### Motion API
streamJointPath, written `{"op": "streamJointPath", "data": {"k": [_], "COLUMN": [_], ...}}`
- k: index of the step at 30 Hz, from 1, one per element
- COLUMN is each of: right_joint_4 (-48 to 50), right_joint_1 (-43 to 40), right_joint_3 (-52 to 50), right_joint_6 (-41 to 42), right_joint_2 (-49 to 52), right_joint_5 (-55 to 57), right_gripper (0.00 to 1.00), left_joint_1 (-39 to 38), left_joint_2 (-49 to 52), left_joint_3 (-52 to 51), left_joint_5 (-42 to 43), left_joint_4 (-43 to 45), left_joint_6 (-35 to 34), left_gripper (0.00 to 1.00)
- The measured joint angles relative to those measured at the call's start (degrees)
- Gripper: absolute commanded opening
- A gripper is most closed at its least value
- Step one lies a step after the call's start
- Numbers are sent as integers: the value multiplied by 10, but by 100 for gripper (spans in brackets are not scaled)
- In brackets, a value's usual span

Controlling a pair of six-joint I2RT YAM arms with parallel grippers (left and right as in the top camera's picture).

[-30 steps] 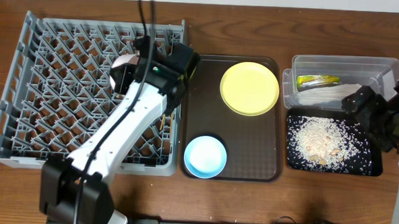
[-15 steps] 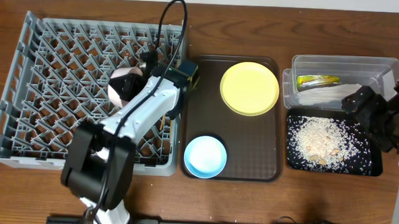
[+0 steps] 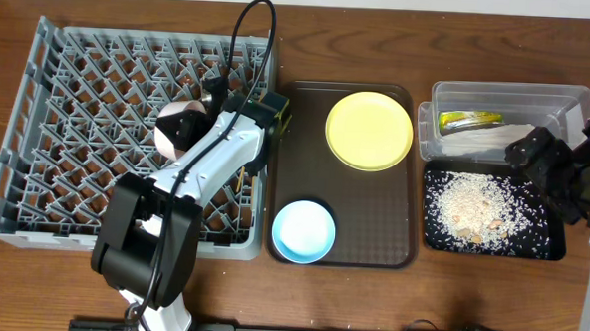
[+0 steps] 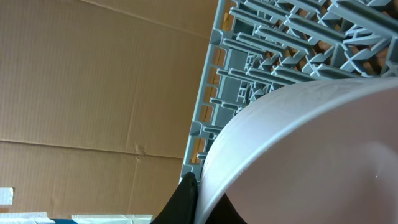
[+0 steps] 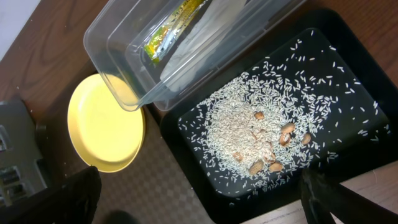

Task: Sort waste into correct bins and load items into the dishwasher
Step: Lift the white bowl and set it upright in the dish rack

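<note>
Left tool (image 3: 199, 119), overhead: pinching white bowl (image 3: 177, 130) over dish rack (image 3: 77, 126), near its right edge. Right tool (image 3: 544, 174) spread wide above black tray (image 3: 432, 236) at surface's right end.
Left wrist: bowl rim fills frame, rack wall behind.
Right wrist: rice (image 5: 242, 124) mid-tray, clear tub (image 5: 118, 37) bordering.

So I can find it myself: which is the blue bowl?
Beside the big grey rack lies a brown tray. In the overhead view, at its lower end sits the bowl: small, round, light blue, unlike the flat yellow plate above it.
</note>
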Motion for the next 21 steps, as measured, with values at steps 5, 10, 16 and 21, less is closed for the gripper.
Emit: {"op": "streamJointPath", "data": {"k": [5, 10, 16, 21], "right_joint_4": [0, 0, 0, 0], "right_joint_1": [0, 0, 0, 0], "right_joint_3": [0, 0, 0, 0], "right_joint_6": [0, 0, 0, 0], "right_joint_2": [0, 0, 0, 0], "right_joint_5": [0, 0, 0, 0], "right_gripper": [99, 99, 99, 99], "left_joint_1": [2, 8, 8, 3], "left_joint_2": [0, 0, 0, -2], "left_joint_3": [0, 0, 0, 1], "left_joint_5": [-12, -11, 5, 35], "left_joint_4": [-2, -1, 2, 0], "left_joint_6": [-8, -10, -12, -12], "left_gripper": [8, 7, 8, 9]}}
